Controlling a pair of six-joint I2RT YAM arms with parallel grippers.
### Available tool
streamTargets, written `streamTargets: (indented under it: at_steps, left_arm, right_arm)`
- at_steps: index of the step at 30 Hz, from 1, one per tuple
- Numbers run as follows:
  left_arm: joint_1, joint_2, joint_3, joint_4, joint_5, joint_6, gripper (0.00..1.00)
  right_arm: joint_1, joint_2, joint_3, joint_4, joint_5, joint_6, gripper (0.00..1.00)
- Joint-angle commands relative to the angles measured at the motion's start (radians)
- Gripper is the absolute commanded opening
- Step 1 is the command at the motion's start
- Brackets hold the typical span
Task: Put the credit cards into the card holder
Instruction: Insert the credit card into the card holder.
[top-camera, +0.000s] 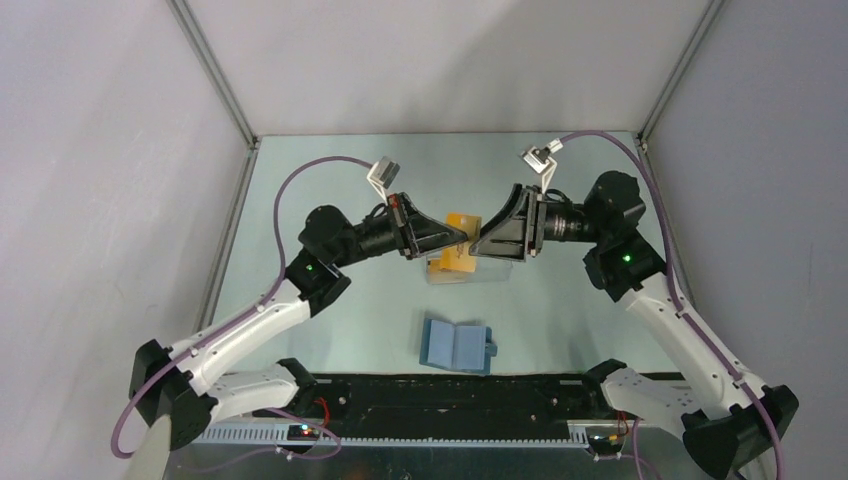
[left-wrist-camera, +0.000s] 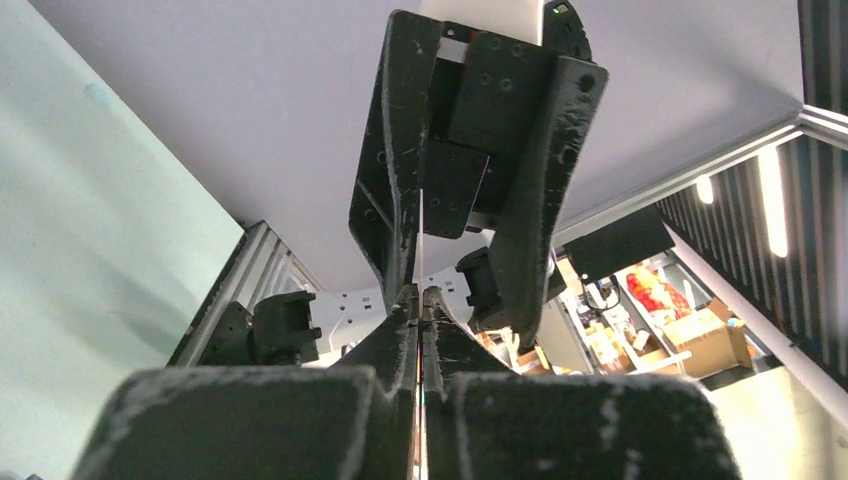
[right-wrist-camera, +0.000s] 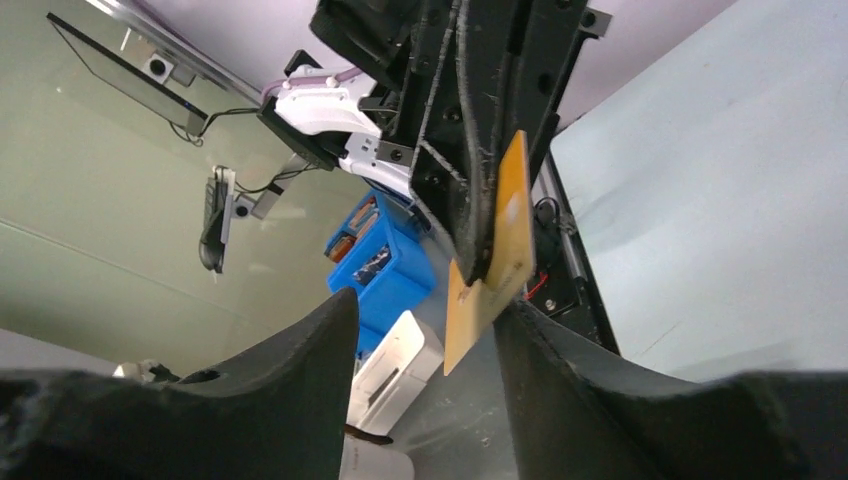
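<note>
My left gripper is clamped hard on one credit card. It is orange-gold and held on edge, with its lower corner sticking out past the fingertips. My right gripper faces it nose to nose with its jaws spread. The card hangs in the gap between its two fingers and sits nearer one of them; I see no pinch from that side. From above, both arms reach in from their own sides with forearms about level and wrists turned inward, and the tips meet over mid-table. Directly under the meeting point is one clear plastic box. A patch of orange shows in it below the tips — I can't tell whether that is a second card or part of the held one. There is one card holder, blue, lying open and flat on the table. It is nearer the arm bases than the grippers and well apart from the box. Bare surface surrounds the holder except at the table's front edge, right beside it — the side walls stand far off to left and right.
</note>
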Motion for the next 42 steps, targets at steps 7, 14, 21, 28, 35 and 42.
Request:
streamTargets:
  at_steps: [7,14,21,28,35,42]
  left_arm:
    - [0.001,-0.041,0.0,-0.018,-0.046,0.056,0.0]
    - [0.0,-0.046,-0.013,-0.019,-0.051,0.061,0.03]
    - [0.006,-0.113,-0.104,-0.107,-0.131,0.149,0.69]
    - [0.002,-0.258,-0.282,-0.531,-0.392,0.207,0.73]
    - [-0.045,-0.247,-0.422,-0.615,-0.405,0.142,0.73]
    - [-0.137,-0.039,-0.384,-0.625,-0.442,0.181,0.72]
  right_arm:
    - [0.05,0.017,0.011,0.07,0.026,0.043,0.3]
    - [0.069,0.026,0.011,0.054,0.031,0.024,0.0]
    - [0.057,0.019,0.01,-0.201,0.112,-0.106,0.0]
    - [0.041,-0.021,-0.146,-0.454,0.218,-0.275,0.0]
    - [0.032,-0.083,-0.42,-0.399,0.265,-0.23,0.0]
    - [0.061,-0.055,-0.58,-0.268,0.345,-0.164,0.0]
